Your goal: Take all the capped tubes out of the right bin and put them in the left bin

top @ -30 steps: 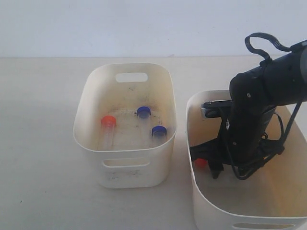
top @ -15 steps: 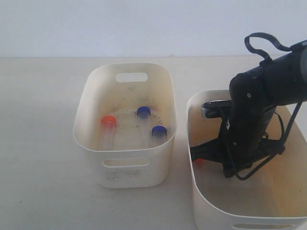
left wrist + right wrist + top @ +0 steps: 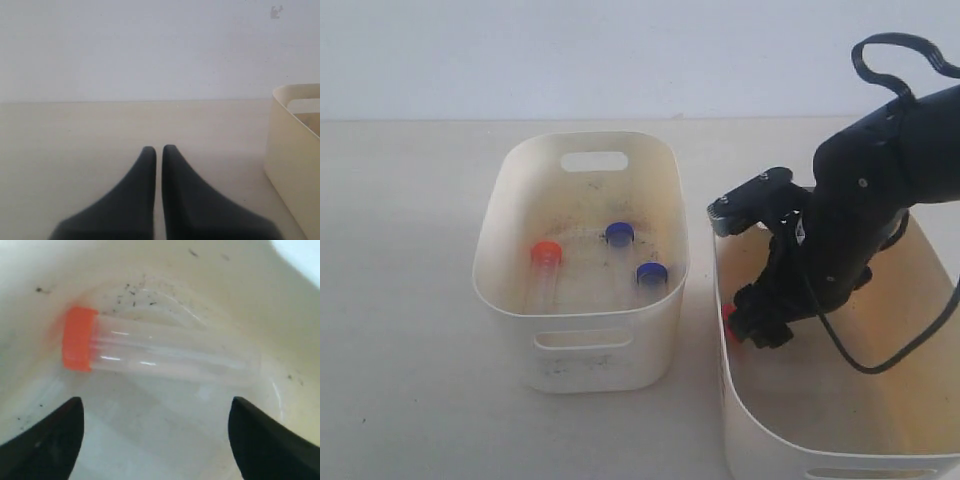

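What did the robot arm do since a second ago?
The right arm lifted higher in the right bin. The right gripper has its jaws wide open, and the orange-capped tube lies loose on the floor, not held. The left bin and its three tubes stayed put.

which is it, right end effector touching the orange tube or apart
Apart. Right wrist view: the right end effector stands open, a clear gap between it and the tube.
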